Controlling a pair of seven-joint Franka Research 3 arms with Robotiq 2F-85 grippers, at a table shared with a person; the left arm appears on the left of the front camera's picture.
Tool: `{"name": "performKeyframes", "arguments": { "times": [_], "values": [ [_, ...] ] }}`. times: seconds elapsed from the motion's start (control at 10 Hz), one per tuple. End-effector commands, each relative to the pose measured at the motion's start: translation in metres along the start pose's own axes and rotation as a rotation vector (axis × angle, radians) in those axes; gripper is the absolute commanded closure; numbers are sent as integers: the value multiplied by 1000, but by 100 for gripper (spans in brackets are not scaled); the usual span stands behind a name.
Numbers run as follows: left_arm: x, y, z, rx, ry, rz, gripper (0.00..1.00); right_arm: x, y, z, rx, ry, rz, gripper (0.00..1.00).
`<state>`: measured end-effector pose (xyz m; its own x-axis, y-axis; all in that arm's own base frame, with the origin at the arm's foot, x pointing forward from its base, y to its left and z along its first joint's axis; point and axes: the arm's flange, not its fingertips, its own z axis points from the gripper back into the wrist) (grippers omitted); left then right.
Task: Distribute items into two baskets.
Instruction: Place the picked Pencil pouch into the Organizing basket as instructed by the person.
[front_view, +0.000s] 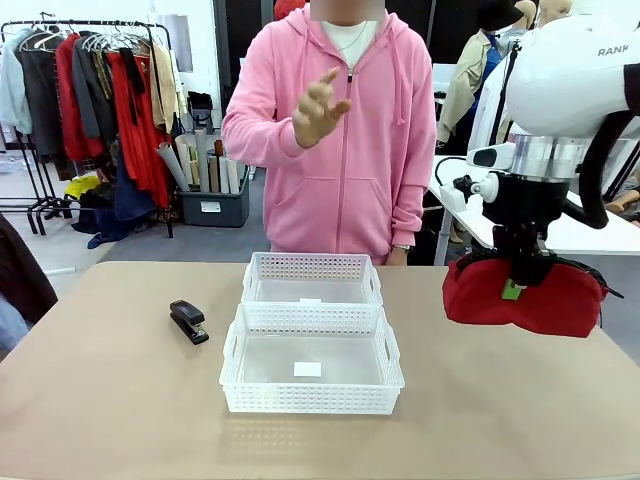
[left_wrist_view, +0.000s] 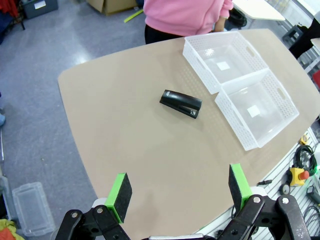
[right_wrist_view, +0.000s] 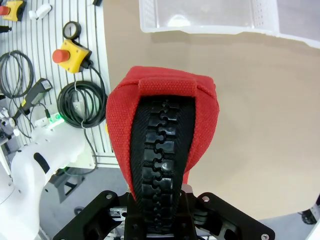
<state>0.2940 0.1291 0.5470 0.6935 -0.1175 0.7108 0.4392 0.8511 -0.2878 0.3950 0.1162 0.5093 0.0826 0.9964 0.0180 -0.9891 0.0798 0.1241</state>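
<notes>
Beside the nearer basket (front_view: 312, 399), stapler (front_view: 188, 321) left, pouch (front_view: 545, 300) aloft right.

You've got a red pouch (front_view: 560, 300) w/ black zip, black stapler (front_view: 188, 321), near basket (front_view: 312, 398) & far basket (front_view: 310, 266) both white w/ lattice rims, tan table (front_view: 100, 400). Person's hoodie (front_view: 350, 170) pink. Left gripper (left_wrist_view: 177, 192) black, pads (left_wrist_view: 119, 196) green.

The red pouch (front_view: 560, 298) hangs clear of the table (front_view: 100, 400), right of the baskets, pinched along its black zip, both ends sagging; the black stapler (front_view: 189, 321) lies closed on the table, left of them; the near basket (front_view: 312, 398) and far basket (front_view: 310, 266), white and lattice-rimmed, sit mid-table with long sides touching.
</notes>
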Motion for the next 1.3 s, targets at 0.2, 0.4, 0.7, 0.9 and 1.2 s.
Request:
{"name": "performKeyframes", "arguments": {
  "times": [0.2,0.4,0.7,0.9,1.2],
  "values": [
    [0,0,0,-1,-2,-2,0,-2,2,2,-5,-3,-1,100],
    [0,0,0,-1,-2,-2,0,-2,2,2,-5,-3,-1,100],
    [0,0,0,-1,-2,-2,0,-2,2,2,-5,-3,-1,100],
    [0,0,0,-1,-2,-2,0,0,0,0,0,0,0,100],
    [0,0,0,-1,-2,-2,0,25,-30,-2,-1,-24,96,100]
  ]
}}
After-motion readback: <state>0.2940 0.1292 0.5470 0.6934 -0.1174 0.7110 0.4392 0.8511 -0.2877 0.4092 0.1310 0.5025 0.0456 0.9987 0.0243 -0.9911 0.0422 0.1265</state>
